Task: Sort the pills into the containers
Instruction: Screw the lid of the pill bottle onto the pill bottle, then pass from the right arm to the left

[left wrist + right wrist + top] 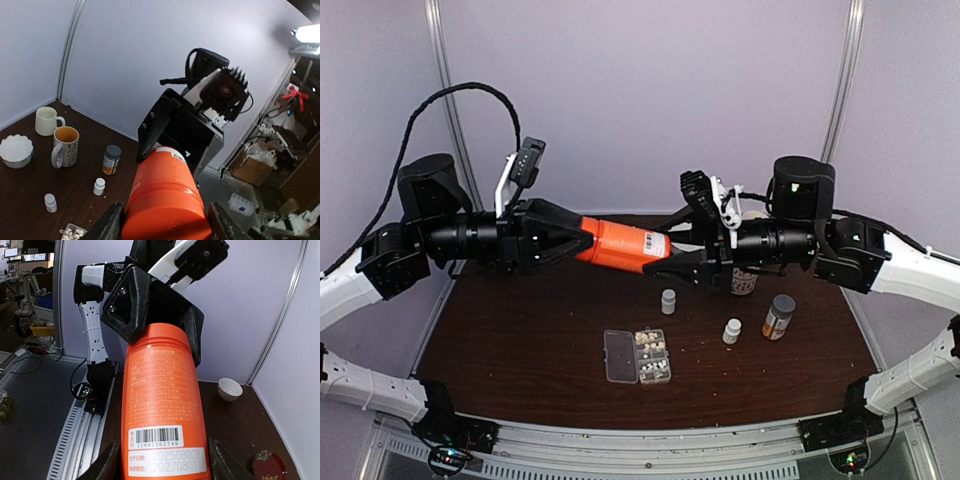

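A large orange bottle (620,245) hangs level in the air between my two grippers, above the table. My left gripper (585,243) is shut on its left end, which fills the left wrist view (165,200). My right gripper (660,262) is shut on its labelled right end, which shows in the right wrist view (162,405). The clear pill box (620,357) lies on the table below, its lid open to the left. Pale pills (651,355) fill its right cells. A corner of the box with pills (73,233) also shows in the left wrist view.
Two small white bottles (668,301) (732,331) and an amber bottle with a grey cap (779,317) stand right of the box. A mug (65,146), a cream cup (47,121) and a white bowl (16,149) stand behind them. A white cup (230,388) is at the table's left side.
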You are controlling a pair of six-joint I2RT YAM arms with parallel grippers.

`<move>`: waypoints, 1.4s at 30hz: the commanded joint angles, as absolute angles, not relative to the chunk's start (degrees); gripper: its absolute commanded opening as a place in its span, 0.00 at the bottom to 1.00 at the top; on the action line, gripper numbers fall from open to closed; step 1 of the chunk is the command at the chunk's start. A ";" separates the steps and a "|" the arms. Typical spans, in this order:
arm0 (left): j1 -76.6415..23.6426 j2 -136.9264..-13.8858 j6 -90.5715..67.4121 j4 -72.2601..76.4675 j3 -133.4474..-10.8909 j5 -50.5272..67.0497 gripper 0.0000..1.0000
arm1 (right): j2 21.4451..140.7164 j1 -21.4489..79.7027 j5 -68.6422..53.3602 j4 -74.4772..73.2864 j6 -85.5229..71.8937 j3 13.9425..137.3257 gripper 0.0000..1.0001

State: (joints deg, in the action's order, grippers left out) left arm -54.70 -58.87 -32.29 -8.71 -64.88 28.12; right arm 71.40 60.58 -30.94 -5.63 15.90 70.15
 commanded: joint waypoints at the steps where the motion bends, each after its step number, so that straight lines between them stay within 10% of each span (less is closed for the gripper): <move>1: -55.84 -61.77 -4.41 -8.91 -67.47 37.04 0.00 | 72.46 60.76 -37.21 -1.63 6.38 71.11 0.00; 21: -55.87 -64.23 52.72 -34.78 -74.28 36.38 0.00 | 72.30 58.98 -46.37 8.74 -7.67 67.76 0.00; 31: -55.82 -63.83 51.70 -32.79 -74.94 29.85 0.00 | 71.98 58.97 -45.01 7.62 -4.93 65.85 0.02; 36: -55.86 -62.15 47.32 -30.71 -73.71 26.39 0.00 | 71.50 58.98 -43.73 5.08 -1.24 64.76 0.80; 42: -55.73 -60.89 43.53 -36.75 -73.21 19.36 0.00 | 68.10 58.02 -35.62 0.44 4.21 62.04 0.97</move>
